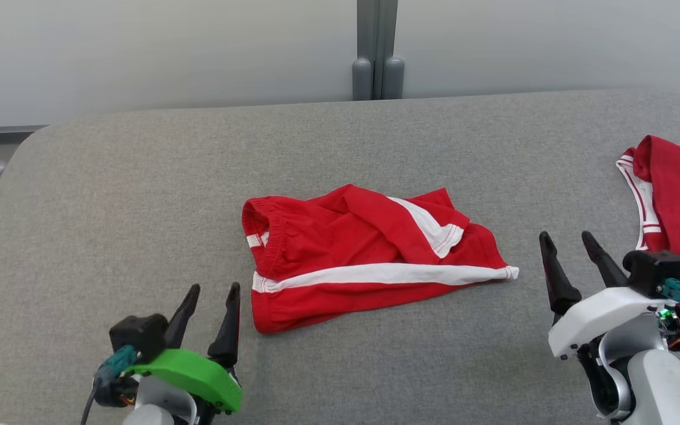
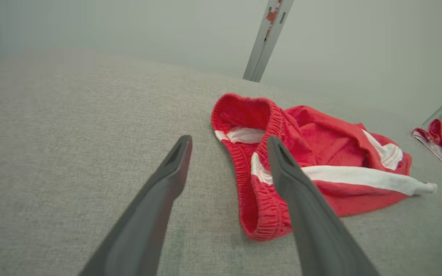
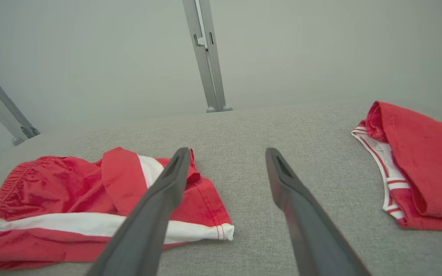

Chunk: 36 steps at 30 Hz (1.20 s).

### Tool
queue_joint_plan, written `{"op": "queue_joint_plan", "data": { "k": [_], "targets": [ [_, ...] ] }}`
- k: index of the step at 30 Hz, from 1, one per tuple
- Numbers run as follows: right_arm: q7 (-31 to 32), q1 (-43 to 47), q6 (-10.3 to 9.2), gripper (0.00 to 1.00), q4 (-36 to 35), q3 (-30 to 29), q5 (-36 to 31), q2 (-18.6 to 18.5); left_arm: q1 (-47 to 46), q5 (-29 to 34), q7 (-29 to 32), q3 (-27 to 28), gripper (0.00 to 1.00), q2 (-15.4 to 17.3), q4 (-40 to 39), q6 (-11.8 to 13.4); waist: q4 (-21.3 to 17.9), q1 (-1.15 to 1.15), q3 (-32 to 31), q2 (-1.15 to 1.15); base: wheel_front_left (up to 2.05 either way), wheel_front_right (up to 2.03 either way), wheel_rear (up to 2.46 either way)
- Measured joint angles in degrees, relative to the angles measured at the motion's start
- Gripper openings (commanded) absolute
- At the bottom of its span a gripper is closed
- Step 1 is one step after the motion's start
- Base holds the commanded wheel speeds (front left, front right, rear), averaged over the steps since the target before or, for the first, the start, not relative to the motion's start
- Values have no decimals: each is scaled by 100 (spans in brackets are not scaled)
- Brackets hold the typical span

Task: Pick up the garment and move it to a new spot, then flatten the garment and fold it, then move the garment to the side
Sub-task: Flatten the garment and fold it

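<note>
The garment is a pair of red shorts with white stripes, lying crumpled in the middle of the grey table, waistband toward the left. In the left wrist view the garment shows its open elastic waistband just beyond my fingertips. In the right wrist view the garment lies to the left. My left gripper stands open at the lower left, just left of the waistband, holding nothing. My right gripper stands open at the lower right, a little past the shorts' right leg end, also with nothing in it.
A second red garment with white and red trim lies folded at the table's right edge, close behind my right gripper. A grey post rises behind the table's far edge. Bare grey cloth spreads to the left and far side.
</note>
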Motion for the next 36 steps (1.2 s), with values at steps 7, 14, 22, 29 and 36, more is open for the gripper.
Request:
{"op": "queue_joint_plan", "data": {
  "k": [7,14,22,29,36],
  "targets": [
    [1986,-102,-5,100,109,-270,88,261,-504,-285,1065,-404,100,112,229,-5,32,0,185,0,0,0,0],
    [2727,-637,-5,100,588,-416,70,380,-890,-190,1570,-550,100,54,544,279,10,0,449,0,0,0,0],
    [2530,-1200,-5,100,1466,-213,147,392,-1129,-232,1656,-668,100,-19,790,278,16,0,713,0,0,0,0],
    [2207,-1471,-5,100,2001,-85,129,394,-1243,-252,1669,-737,100,-46,944,276,80,0,796,0,0,0,0],
    [1953,-1628,-5,100,2285,-5,126,393,-1295,-341,1716,-960,100,-59,984,122,102,0,802,0,0,0,0]
  ]
}}
